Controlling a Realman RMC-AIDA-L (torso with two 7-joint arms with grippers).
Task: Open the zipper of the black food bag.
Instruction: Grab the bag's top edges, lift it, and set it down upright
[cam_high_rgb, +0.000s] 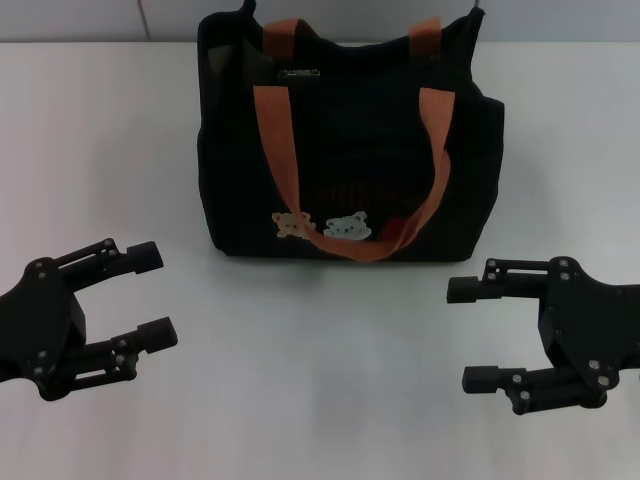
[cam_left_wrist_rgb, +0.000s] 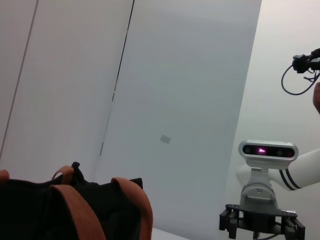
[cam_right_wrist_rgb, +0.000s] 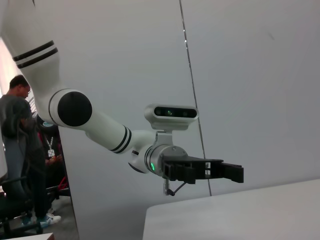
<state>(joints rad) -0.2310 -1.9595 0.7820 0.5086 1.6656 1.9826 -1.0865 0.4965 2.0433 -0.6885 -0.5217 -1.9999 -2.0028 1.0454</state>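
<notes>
The black food bag stands upright at the back middle of the white table, with bear patches and a small red label low on its front. One orange handle droops over the front. The zipper runs along the bag's top, and its small silver pull tab sits toward the left end. My left gripper is open near the front left, well short of the bag. At the front right my right gripper is open too. The left wrist view shows the bag's top and orange handles.
The white table stretches bare between the two grippers. A pale wall stands behind the bag. In the right wrist view, a person stands off to the side behind my left arm, past the table's edge.
</notes>
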